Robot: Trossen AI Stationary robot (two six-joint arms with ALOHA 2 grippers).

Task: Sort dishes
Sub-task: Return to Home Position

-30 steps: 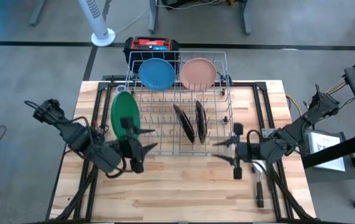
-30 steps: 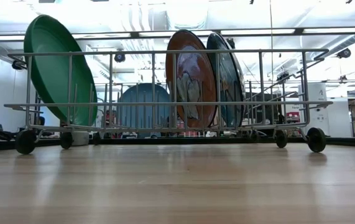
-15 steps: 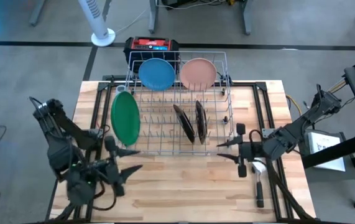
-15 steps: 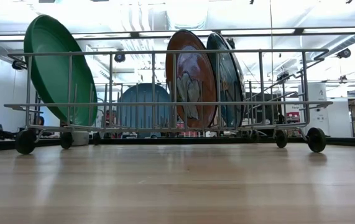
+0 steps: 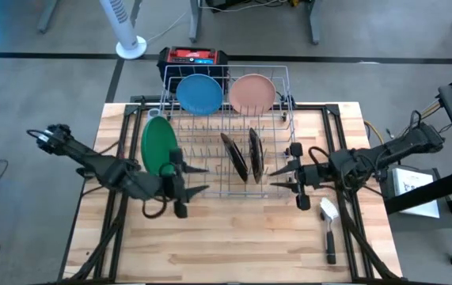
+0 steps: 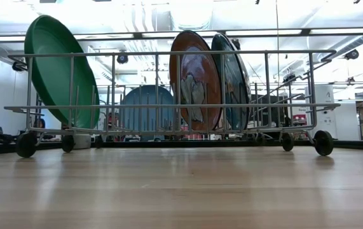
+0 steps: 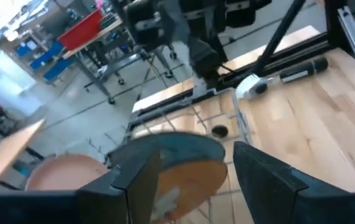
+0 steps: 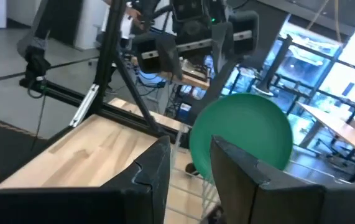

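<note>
Robotics lab where I work: my wooden desk (image 5: 233, 237) on a bare grey floor (image 5: 36, 87), strip lights (image 6: 257, 32) overhead, blue storage bins (image 7: 51, 67) on shelves, a white fan (image 5: 131, 47) behind.

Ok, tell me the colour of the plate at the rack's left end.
Green; the plate shows best in the low view.

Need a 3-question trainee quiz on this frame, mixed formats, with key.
1. True or false: the green plate stands at the end of the rack nearest the left arm.
2. How many plates stand in the rack? A) 3 B) 4 C) 5
3. What do the left gripper and right gripper hold?

Key
1. True.
2. C: the green plate, blue plate, pink plate, brown plate and dark blue-green plate.
3. Nothing; both are open beside the rack.
</note>
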